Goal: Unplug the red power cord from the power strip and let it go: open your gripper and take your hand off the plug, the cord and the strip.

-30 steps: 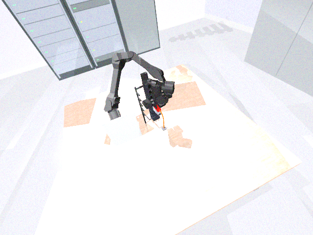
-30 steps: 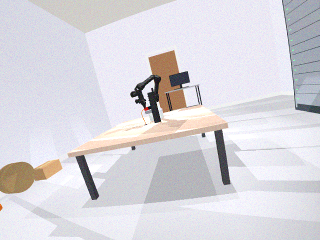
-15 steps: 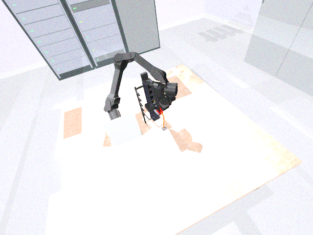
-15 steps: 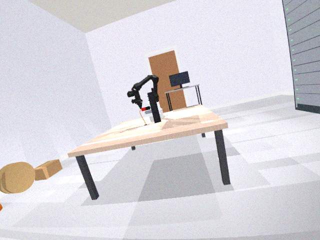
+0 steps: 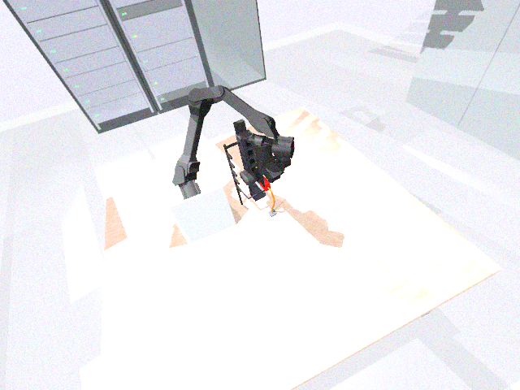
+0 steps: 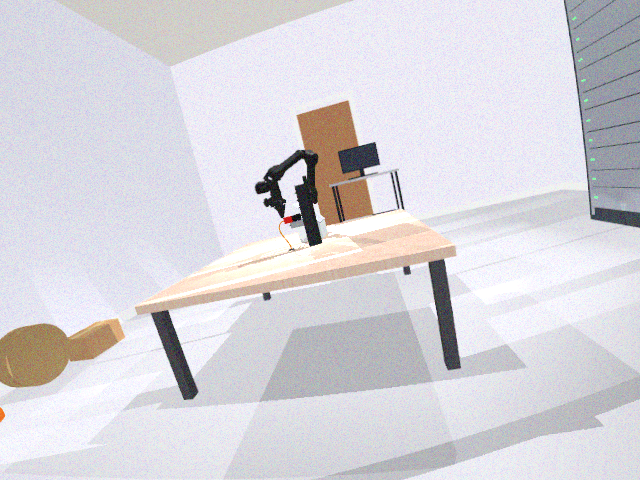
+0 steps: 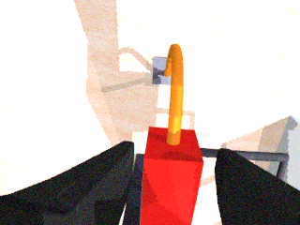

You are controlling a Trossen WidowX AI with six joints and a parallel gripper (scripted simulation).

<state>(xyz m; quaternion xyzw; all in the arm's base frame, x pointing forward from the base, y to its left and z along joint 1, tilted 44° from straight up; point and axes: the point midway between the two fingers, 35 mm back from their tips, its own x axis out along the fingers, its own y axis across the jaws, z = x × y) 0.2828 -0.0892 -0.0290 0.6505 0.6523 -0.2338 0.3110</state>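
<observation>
The red plug (image 5: 265,183) (image 6: 287,219) (image 7: 171,187) sits between my fingers, its orange cord (image 5: 271,201) (image 6: 283,235) (image 7: 176,94) curving down to a small grey anchor (image 5: 273,213) (image 7: 160,69) on the table. My gripper (image 5: 262,185) (image 6: 281,211) (image 7: 175,157) is open: the wrist view shows a narrow gap on each side of the plug. The black power strip (image 5: 244,142) (image 6: 309,217) stands upright beside the gripper. In the exterior view the plug is a little to the left of the strip's face.
A thin black wire frame (image 5: 232,176) (image 7: 250,153) stands next to the strip. A pale box (image 5: 201,218) lies by the arm's base. Server racks (image 5: 105,54) stand behind the wooden table (image 6: 361,248). A desk with a monitor (image 6: 359,157) stands by the door.
</observation>
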